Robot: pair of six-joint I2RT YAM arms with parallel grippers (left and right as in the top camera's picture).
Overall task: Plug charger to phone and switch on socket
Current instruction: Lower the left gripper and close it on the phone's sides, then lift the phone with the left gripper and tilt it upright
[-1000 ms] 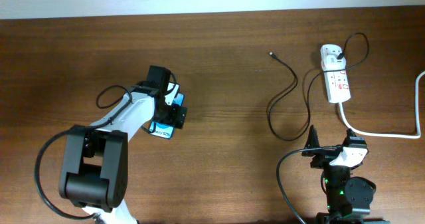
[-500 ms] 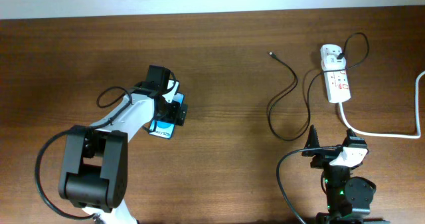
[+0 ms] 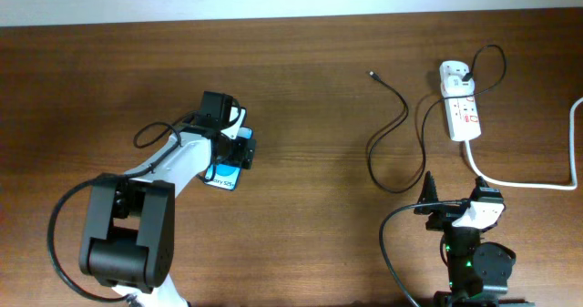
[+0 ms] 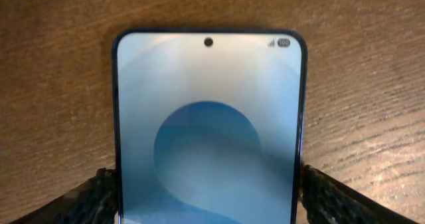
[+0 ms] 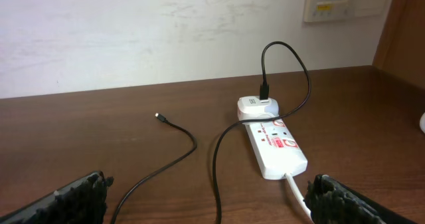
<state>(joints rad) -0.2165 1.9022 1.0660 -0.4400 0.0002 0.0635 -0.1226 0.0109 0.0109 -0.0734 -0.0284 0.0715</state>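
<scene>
Change is scarcely registered: the phone (image 4: 209,131) is not yet clamped on the counter (image 3: 301,70) by the left end effector (image 4: 209,191), and the charger (image 3: 401,116) is left ungrasped by the wide-open right end effector (image 5: 207,184).

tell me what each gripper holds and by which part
The left gripper is closing on the phone at its two long side edges. The right gripper is open and holds nothing.

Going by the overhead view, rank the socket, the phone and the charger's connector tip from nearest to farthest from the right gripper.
1. socket: straight ahead of the right gripper, on the table's right side.
2. charger's connector tip: farther back, toward the middle.
3. phone: far across the table, on the left side.
</scene>
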